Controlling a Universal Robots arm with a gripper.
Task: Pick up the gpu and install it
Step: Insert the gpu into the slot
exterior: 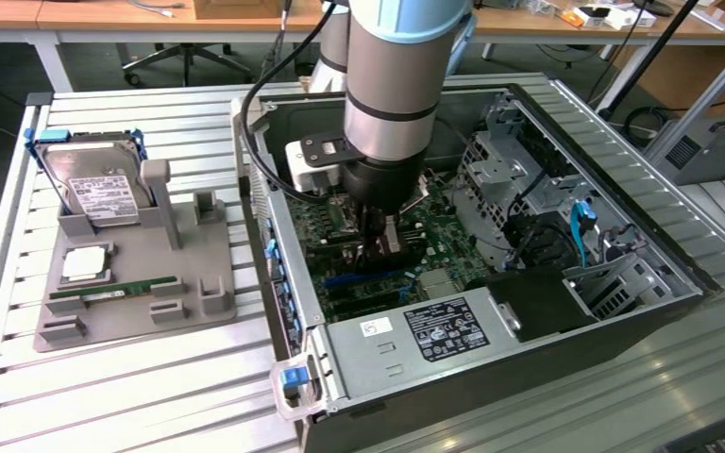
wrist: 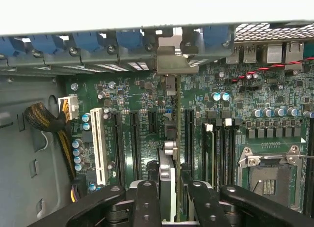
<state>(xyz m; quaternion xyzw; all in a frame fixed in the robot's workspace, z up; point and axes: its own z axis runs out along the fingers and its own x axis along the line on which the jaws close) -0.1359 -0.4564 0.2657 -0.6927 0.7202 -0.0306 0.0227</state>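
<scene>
While inside case [exterior: 665, 283], end effector [wrist: 170, 187] grasps gpu [wrist: 169, 138] edge-on between fingers, above motherboard [wrist: 137, 99].

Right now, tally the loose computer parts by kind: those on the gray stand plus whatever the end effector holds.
Hard drive: 1
RAM stick: 1
Square silver chip: 1
gpu, held edge-on in the end effector over the motherboard: 1
Total: 4, with 3 on the gray stand

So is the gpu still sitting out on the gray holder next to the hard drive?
No, the gpu is edge-on between the gripper fingers, down over the motherboard slots inside the case.
</scene>
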